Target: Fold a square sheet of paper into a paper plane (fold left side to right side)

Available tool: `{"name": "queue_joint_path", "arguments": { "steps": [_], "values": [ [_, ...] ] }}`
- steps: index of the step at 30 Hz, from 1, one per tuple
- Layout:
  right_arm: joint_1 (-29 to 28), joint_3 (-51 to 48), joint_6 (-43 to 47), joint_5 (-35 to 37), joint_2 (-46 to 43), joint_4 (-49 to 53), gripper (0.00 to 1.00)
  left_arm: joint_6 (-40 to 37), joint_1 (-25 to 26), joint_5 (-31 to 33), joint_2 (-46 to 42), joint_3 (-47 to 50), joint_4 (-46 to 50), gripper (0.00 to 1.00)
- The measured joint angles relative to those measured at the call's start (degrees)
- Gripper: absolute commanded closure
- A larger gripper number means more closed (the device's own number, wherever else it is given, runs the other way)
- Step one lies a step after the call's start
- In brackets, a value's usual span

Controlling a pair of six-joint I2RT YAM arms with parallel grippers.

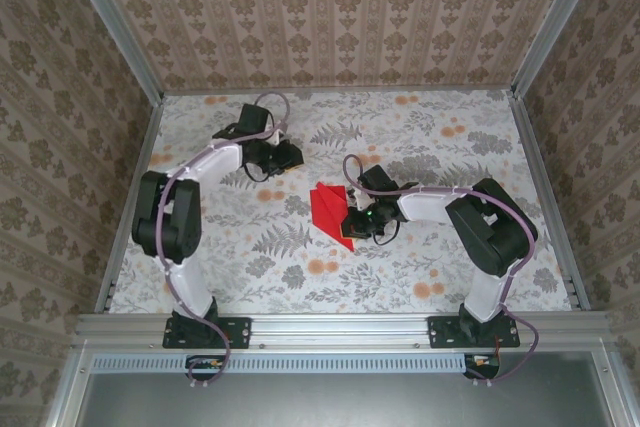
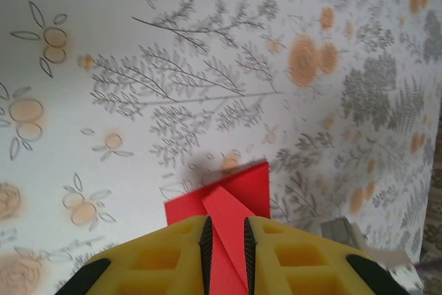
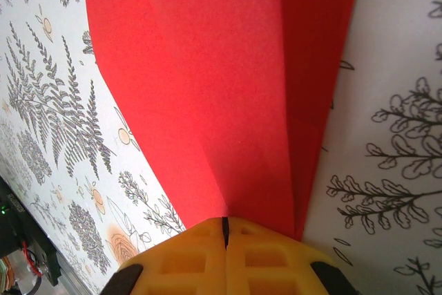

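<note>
Had right gripper (image 3: 224,229) clenched on paper (image 3: 221,88), left gripper (image 1: 290,157) slightly parted, empty, well apart. Likely risked skewed crease or slip with only right gripper pinning paper.

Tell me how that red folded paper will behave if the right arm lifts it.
Probably floppy: the red paper is thin and buckles into a ridge at the shut right pincer. Likely very light, so it may flutter or slip. Its visible folds could flatten or crumple under a hard pinch.
</note>
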State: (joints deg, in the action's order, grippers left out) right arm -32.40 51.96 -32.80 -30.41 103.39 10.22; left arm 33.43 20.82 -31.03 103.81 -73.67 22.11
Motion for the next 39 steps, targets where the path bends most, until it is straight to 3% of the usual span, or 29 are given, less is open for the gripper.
{"name": "queue_joint_path", "arguments": {
  "steps": [14, 26, 39],
  "values": [
    [0.15, -0.33, 0.02, -0.02, -0.11, -0.44, 1.00, 5.01, 9.20, -0.24, -6.45, 13.42, -3.67, 0.77],
    [0.28, -0.33, 0.22, -0.02, -0.11, -0.42, 1.00, 8.00, 15.26, -2.05, 0.66, 10.60, -8.35, 0.79],
    [0.31, -0.33, 1.09, -0.02, -0.11, -0.42, 1.00, 9.51, 17.35, -3.74, 5.22, 10.36, -10.14, 0.79]
  ]
}}
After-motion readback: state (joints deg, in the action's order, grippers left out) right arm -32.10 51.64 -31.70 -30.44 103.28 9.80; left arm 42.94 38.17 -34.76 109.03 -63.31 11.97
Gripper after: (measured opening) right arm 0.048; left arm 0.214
